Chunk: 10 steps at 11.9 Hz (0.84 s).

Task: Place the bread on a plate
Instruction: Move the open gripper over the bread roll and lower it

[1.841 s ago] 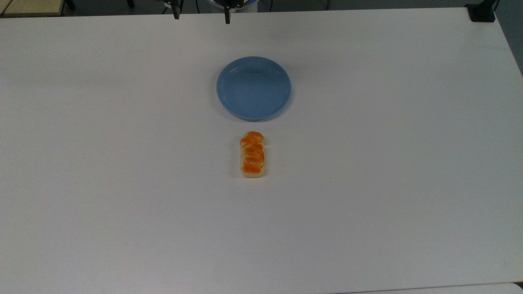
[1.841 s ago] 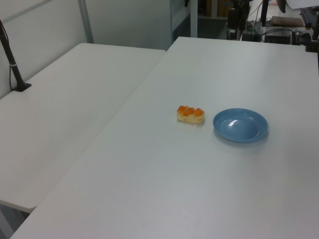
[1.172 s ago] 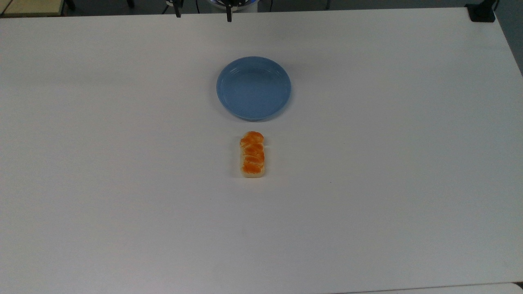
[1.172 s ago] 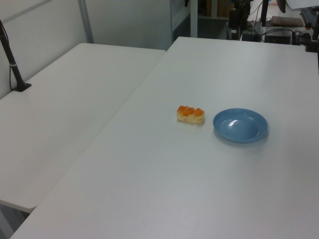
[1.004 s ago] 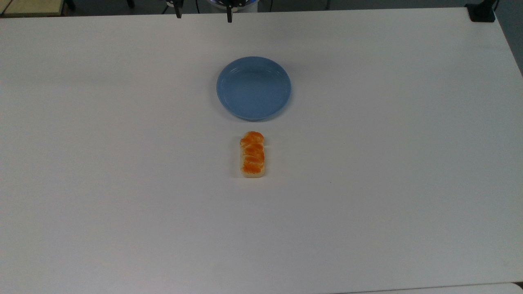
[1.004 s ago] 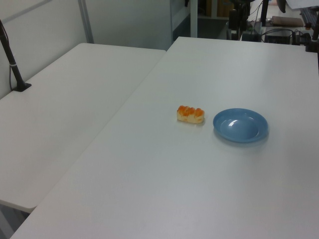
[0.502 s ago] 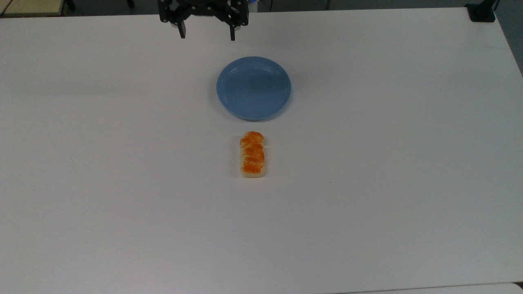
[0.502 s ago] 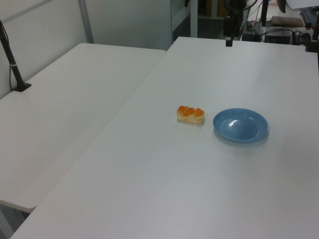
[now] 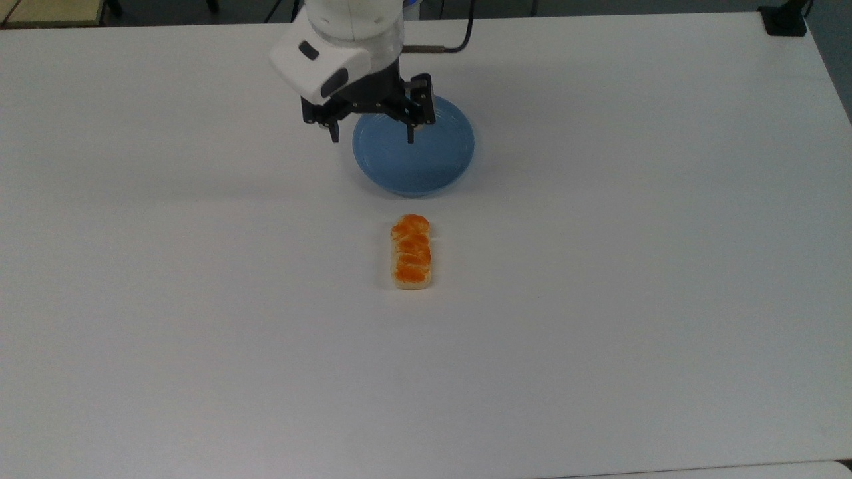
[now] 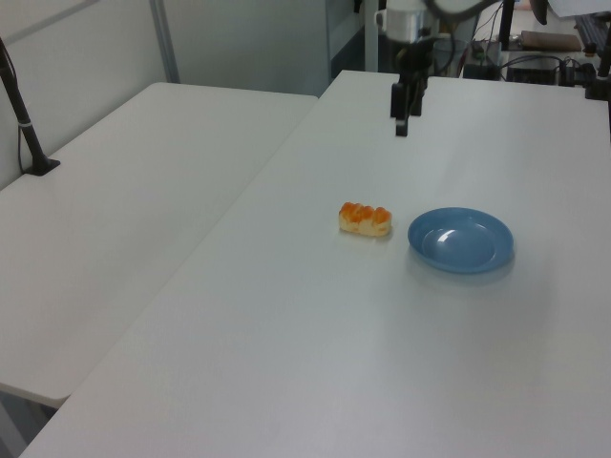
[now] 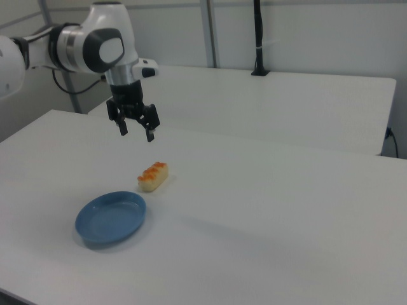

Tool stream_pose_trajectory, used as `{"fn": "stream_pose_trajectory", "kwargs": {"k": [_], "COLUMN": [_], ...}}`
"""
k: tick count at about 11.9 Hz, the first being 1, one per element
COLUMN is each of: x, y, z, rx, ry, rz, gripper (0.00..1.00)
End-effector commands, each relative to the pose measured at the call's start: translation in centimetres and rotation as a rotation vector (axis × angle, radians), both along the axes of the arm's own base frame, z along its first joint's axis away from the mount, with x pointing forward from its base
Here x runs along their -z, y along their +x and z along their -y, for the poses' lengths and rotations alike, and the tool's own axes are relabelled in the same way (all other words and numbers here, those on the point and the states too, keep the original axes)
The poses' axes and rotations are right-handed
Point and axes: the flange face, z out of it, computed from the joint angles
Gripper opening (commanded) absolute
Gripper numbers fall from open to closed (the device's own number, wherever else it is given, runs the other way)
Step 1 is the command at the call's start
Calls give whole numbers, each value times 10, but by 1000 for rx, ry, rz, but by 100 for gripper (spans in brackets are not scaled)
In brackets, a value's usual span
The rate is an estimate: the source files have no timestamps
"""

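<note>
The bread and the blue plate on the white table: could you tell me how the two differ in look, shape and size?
The bread is a small elongated loaf, while the plate is round and shallow. The bread has a glossy orange-brown braided top and pale cream sides; the plate is plain light blue with faint rings. The bread is shorter than the plate is wide. Both rest on the white table, close together but apart, and the plate holds nothing.

White tables, grey partition walls

In the top view, the end effector hides part of the plate.
</note>
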Motion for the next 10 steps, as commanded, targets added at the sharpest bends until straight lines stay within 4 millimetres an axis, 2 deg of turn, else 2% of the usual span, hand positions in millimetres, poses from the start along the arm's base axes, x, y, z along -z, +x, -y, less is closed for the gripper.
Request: {"fn": "stream_pose_trajectory", "kwargs": {"k": [1,3,6,8,10], "x": [43,73,108,133,159], "y": [18,28,37,42,48], "z": [-21,-38,-41,-52,-57], "rx": [29,21,20,3,73], "ry": [-2,-11,-17,-25,-28], "rz": [17,21,4,5,14], "gripper": [100,100,100,100,100]}}
